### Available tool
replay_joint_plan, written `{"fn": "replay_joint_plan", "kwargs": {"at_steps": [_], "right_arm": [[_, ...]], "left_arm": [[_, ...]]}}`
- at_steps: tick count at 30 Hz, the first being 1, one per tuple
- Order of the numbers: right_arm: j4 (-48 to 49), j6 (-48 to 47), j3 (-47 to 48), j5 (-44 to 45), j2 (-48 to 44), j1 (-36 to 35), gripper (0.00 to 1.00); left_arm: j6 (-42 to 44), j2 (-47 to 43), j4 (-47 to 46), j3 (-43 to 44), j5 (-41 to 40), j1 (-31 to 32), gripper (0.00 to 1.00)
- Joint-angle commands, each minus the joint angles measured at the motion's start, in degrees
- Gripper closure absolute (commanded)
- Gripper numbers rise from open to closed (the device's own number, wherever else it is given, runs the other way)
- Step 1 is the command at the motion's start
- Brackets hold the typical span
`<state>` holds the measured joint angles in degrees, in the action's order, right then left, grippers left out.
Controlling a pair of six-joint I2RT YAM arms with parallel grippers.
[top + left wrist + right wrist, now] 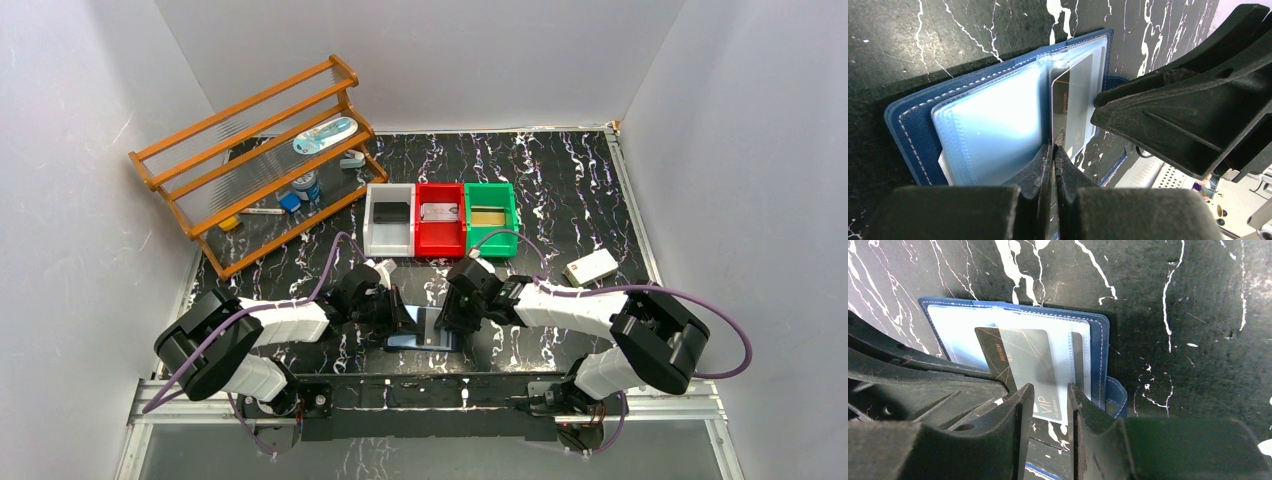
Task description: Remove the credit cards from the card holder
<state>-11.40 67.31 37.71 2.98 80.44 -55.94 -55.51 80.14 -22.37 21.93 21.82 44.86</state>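
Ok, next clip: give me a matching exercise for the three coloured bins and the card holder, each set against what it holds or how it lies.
Things:
1. white bin
2. red bin
3. green bin
4. card holder

States:
A. holds a gold card
B. lies open, with a dark card partly out of a pocket
C. holds a black card
D. holds a silvery-grey card

Pairs: 1-C; 2-D; 3-A; 4-B
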Motion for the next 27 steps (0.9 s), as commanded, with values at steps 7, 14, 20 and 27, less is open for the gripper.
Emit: {"fn": "replay_joint_plan", "kwargs": {"at_steps": [7, 14, 20, 27], "right_arm": [[0.00, -6.41, 4.56, -1.52, -3.01, -0.08, 0.57], [-1.28, -5.45, 5.35, -2.39, 3.51, -0.13, 0.58], [-2.07, -3.54, 3.24, -2.33, 5.51, -0.20, 0.58], [0.77, -1.27, 0.16, -3.39, 4.86, -0.14, 0.58]], "left_arm": [[1.65, -1.48, 2.64, 1.43, -0.77, 0.22, 1.00], [1.67, -1.48, 2.92, 1.49, -0.47, 0.20, 1.00], [1.60, -1.48, 2.79, 1.76, -0.20, 0.23, 0.99], [-1.95, -0.23, -4.88, 0.54, 3.16, 0.23, 0.84]]}}
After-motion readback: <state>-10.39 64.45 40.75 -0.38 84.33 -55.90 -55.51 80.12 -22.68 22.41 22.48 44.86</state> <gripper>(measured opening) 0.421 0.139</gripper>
